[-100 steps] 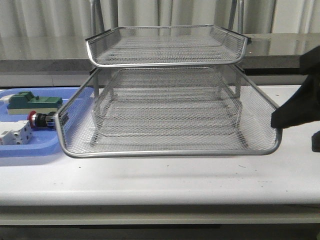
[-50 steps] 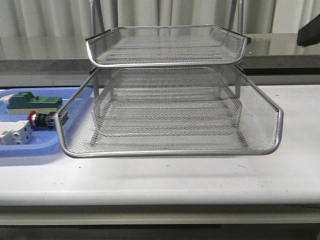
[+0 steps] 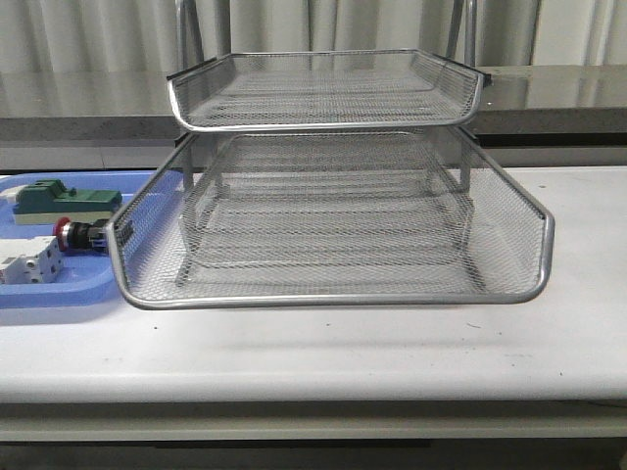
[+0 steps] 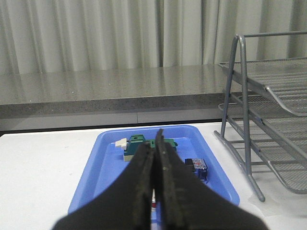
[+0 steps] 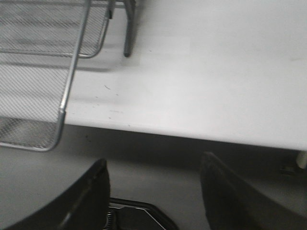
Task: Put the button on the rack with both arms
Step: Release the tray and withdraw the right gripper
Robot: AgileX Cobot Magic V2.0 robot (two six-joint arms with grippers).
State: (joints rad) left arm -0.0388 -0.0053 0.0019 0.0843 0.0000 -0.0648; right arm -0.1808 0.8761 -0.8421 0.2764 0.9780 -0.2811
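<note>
Left gripper (image 4: 154, 158): fingers pressed together with only a thin seam between them, holding nothing, raised above the blue tray (image 4: 108, 165). Right gripper (image 5: 153, 187): fingers spread wide, nothing between them, hanging off the near edge of the white table (image 5: 216, 72) with the floor below; neither gripper shows in the front view. Writing: no legible brand, label or lettering on any item. Button (image 3: 80, 235): red mushroom head facing left, black cylindrical body, blue rear block toward the rack; lies on its side in the blue tray (image 3: 59, 294) at the table's left, just beside the lower tray's left rim; whether they touch cannot be told. In the left wrist view only its blue rear block (image 4: 196, 166) shows, the rest hidden behind the fingers. Rack (image 3: 333, 225): silver wire mesh with metal rims and upright posts, standing mid-table; upper tray set back, lower tray drawn out toward the near edge; a third tier is seen faintly through the mesh. Also in the blue tray: green block (image 3: 54, 199) at the far side, white-grey terminal block (image 3: 27, 262) at the near side.
</note>
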